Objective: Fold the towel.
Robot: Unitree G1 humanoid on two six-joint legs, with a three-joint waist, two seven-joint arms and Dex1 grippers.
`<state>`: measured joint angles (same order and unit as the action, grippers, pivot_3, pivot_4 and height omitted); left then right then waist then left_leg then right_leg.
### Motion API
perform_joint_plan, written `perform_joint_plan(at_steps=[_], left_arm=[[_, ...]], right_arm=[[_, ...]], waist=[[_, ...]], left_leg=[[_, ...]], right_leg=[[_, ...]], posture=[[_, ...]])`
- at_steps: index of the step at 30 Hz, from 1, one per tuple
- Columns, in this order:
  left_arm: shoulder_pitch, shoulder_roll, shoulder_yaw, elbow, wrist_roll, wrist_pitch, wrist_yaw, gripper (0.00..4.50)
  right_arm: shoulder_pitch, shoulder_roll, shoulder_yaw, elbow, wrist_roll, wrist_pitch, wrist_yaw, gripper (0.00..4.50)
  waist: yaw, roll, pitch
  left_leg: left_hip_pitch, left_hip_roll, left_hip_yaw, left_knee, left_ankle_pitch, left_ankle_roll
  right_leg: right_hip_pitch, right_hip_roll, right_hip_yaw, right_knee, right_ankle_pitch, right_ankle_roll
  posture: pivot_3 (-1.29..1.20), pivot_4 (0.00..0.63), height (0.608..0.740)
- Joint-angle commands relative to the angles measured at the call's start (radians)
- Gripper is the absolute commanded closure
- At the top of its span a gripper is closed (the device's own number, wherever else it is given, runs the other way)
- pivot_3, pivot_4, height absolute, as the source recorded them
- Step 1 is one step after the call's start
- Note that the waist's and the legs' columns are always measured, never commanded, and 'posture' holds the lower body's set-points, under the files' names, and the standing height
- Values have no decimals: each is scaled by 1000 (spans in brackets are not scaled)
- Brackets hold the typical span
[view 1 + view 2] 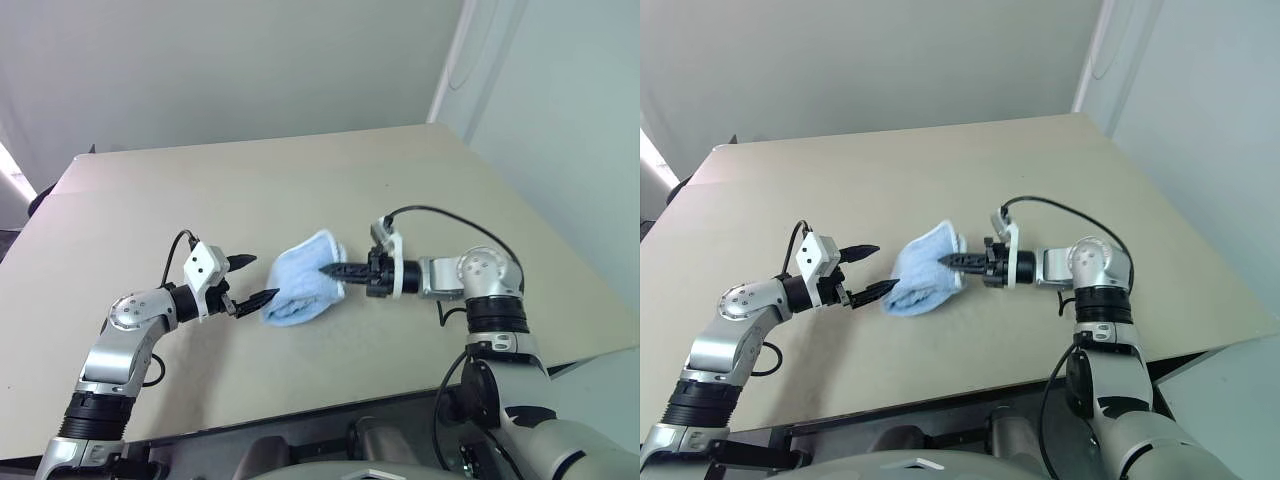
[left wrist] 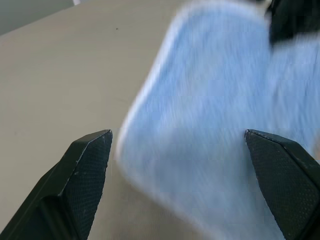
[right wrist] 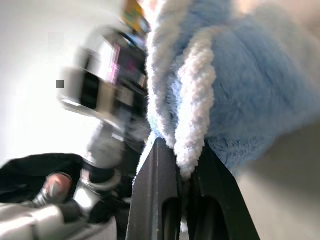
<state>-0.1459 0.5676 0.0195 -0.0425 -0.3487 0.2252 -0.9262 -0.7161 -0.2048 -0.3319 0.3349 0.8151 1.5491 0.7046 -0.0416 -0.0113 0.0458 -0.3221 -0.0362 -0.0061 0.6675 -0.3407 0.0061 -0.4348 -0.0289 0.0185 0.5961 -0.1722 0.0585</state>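
- Towel (image 1: pixel 303 283) bunched mid-table (image 1: pixel 300 180), between both arms, near edge lifted.
- Right gripper (image 1: pixel 333 269) clamped on white-stitched towel edge, pinching doubled layers.
- Left gripper (image 1: pixel 258 281) wide apart, holding nothing, just beside towel's far end.
- Risk: thin edge pinch could slip; unpinned towel may drag, folding crooked.

Blur and hidden bits
Towel (image 2: pixel 215 125) smeared in left wrist view, its far edge cut off; right gripper (image 1: pixel 326 269) tips buried in folds; arm (image 3: pixel 107 95) behind towel blurred in right wrist view.
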Motion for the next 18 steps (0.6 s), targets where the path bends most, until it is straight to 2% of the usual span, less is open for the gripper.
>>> perform_joint_plan(at_steps=[1, 3, 7, 11, 13, 15, 18], left_arm=[[-12, -4, 27, -29, -30, 12, 8, 0], [-19, -7, 26, -31, -42, 24, 8, 0], [-42, -6, 23, -27, -52, 41, 6, 0], [-72, -3, 38, -4, -62, 45, 2, 0], [-81, -5, 44, 7, -63, 42, 3, 0], [-87, -10, 49, 14, -63, 40, 13, 0], [-88, -15, 64, 7, -90, 62, 22, 0]], right_arm=[[-70, 9, -156, -76, 71, -19, -80, 4476], [-102, -14, -233, -45, 72, -52, -135, 4476], [-111, -104, -300, 67, 5, -146, -230, 4476], [-63, -187, -259, 172, -78, -263, -253, 4476], [-36, -190, -230, 198, -146, -383, -292, 4476], [-19, -169, -243, 233, -207, -501, -405, 4476], [18, -133, -297, 236, -189, -526, -482, 4476]], waist=[[0, 0, 0], [0, 0, 0], [2, 0, 0], [0, 0, 0], [-4, 0, 0], [-8, 0, 0], [-7, 0, 0]], left_leg=[[0, 0, 0, 0, 0, 0], [0, 0, 0, 0, 0, 0], [0, 0, 0, 0, 0, 0], [-1, -1, 1, -1, 0, 1], [-1, -1, 1, -1, 0, 1], [-3, -1, 3, -2, -1, 1], [-2, 0, 3, -2, 0, 1]], right_leg=[[0, 0, 0, 0, 0, 0], [0, 0, 0, 0, 0, 0], [0, 0, 0, -1, 0, 0], [1, 1, 0, -2, 0, 0], [1, 1, 1, -2, 0, 1], [2, 2, 3, -2, -1, 1], [3, 3, 4, -1, -3, 4]], posture=[[0, 0, 740], [0, 0, 740], [0, 0, 740], [0, 0, 740], [0, 0, 740], [0, 0, 740], [0, 0, 740]])
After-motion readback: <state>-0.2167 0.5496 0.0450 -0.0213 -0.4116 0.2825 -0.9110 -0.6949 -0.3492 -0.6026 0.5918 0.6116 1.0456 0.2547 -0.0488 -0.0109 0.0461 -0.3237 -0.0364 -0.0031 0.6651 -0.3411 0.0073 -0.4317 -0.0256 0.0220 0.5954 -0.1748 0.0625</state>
